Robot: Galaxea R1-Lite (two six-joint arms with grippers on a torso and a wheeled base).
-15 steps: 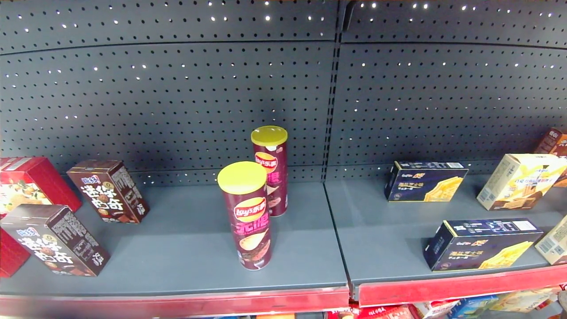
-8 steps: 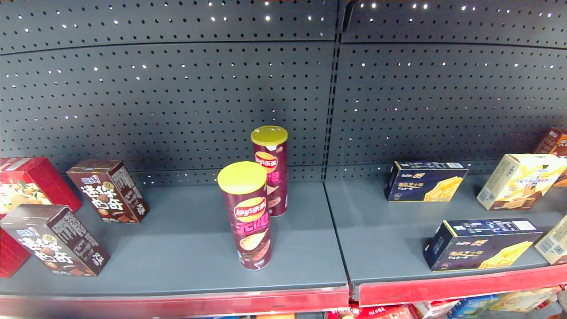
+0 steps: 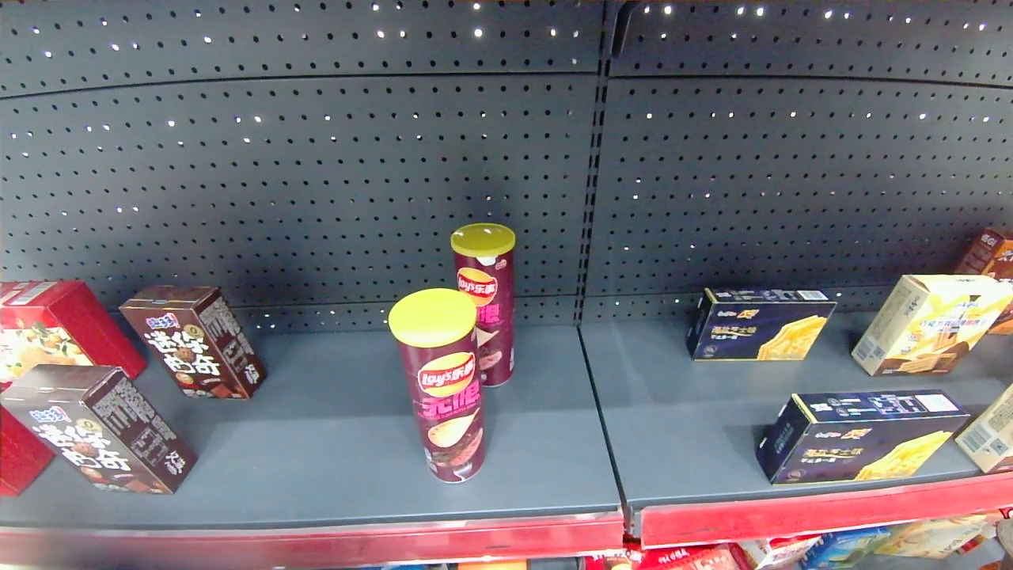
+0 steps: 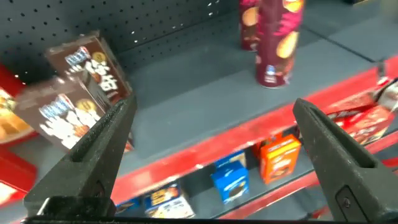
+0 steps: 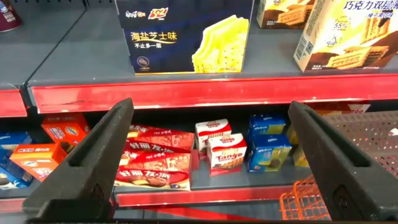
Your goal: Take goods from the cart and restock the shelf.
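Since a second ago: the rear chip can (image 3: pixel 484 309) reads a shade toward the shelf's right end; nothing else has moved. Both my claws are empty, jaws wide. Left gripper (image 4: pixel 214 109) and right gripper (image 5: pixel 211 107) hang off the shelf's (image 3: pixel 332 443) front edge. A red wire basket (image 5: pixel 301 202), probably the cart, is beside the right one. The front chip can (image 3: pixel 443 388) stands upright near the front edge, with the rear can behind it. Risk: the cans are tall and narrow, and incoming goods brushing the front one could tip it off.
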